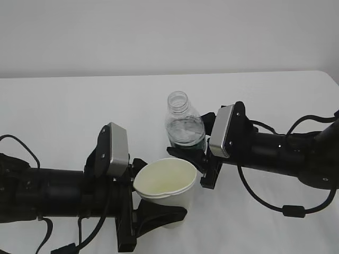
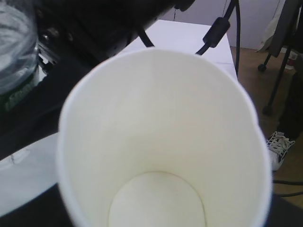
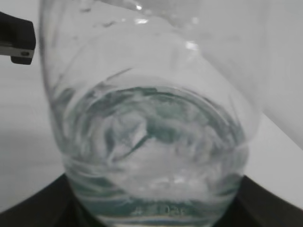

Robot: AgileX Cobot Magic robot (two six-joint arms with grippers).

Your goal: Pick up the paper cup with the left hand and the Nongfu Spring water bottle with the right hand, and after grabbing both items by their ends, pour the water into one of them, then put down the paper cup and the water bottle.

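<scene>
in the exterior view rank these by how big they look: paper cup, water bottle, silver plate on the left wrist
1. Paper cup
2. Water bottle, close to the cup in apparent size, and farther from the camera, so unsure.
3. Left wrist plate, smallest.

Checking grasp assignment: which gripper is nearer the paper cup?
Left. The left gripper is shut on the paper cup; the right gripper holds the bottle just behind.

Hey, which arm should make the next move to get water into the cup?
The right. Its jaws hold the water bottle upright just behind the paper cup, so tipping it should pour; the cup, held by the left jaws, looks empty.
</scene>
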